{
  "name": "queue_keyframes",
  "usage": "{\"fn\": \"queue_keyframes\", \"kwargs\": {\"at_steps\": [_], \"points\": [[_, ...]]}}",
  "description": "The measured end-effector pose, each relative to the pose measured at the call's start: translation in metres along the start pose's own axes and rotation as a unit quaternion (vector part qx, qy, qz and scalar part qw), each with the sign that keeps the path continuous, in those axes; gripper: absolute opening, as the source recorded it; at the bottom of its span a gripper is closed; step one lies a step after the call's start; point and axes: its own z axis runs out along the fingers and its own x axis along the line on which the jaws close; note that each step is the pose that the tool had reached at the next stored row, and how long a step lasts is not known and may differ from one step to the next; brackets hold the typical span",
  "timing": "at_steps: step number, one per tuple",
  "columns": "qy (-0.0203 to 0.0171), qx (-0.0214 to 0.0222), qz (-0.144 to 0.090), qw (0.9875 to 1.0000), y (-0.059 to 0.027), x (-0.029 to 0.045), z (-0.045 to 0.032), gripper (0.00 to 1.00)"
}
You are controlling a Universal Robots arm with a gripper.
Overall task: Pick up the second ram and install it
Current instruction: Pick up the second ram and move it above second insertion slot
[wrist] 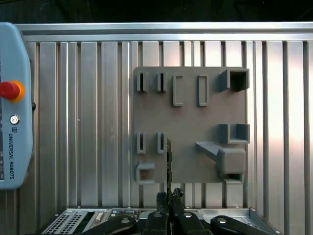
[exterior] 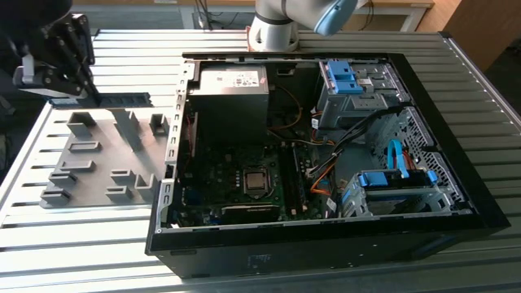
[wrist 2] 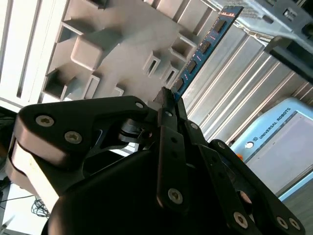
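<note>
- The gripper's [wrist 2: 168, 95] two thin black fingers [wrist 2: 166, 117] are pinched together near the middle of the second ram [wrist 2: 205, 46], a long blue-green circuit stick that juts out on both sides of the fingertips.
- A ribbed metal table [exterior: 82, 244] carries everything. In the exterior view the gripper [exterior: 88, 96] hangs over the far corner of it, at that view's left.
- An open black PC case [exterior: 326, 250] lies on its side and takes up the middle and the exterior view's right. It is well apart from the gripper.
- Inside the case, the motherboard [exterior: 236, 165] lies face up, with long dark slots [exterior: 294, 180] just beside the processor socket. I cannot tell whether any slot already holds a stick.
- A grey holder plate [exterior: 89, 165] with raised blocks and narrow pockets sits on the table beside the case, on the exterior view's left.
- In the exterior view the second ram [exterior: 122, 97] is held level in the air above the far edge of this plate and appears to touch none of its blocks. In the first wrist view it shows edge-on as a thin dark line [wrist: 168, 156] over the plate [wrist: 190, 122], running out from the gripper [wrist: 168, 196].
- Judged progress: the pick-up looks done, since the stick is gripped and appears clear of its holder. Carrying it to the case and seating it in a slot are not yet done.
</note>
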Motion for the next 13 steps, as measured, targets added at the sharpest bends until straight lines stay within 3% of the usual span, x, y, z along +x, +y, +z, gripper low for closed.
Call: {"fn": "queue_keyframes", "kwargs": {"at_steps": [13], "points": [[0.0001,-0.0013,0.0,1.0,-0.0591,-0.0013,0.0005,0.14]]}}
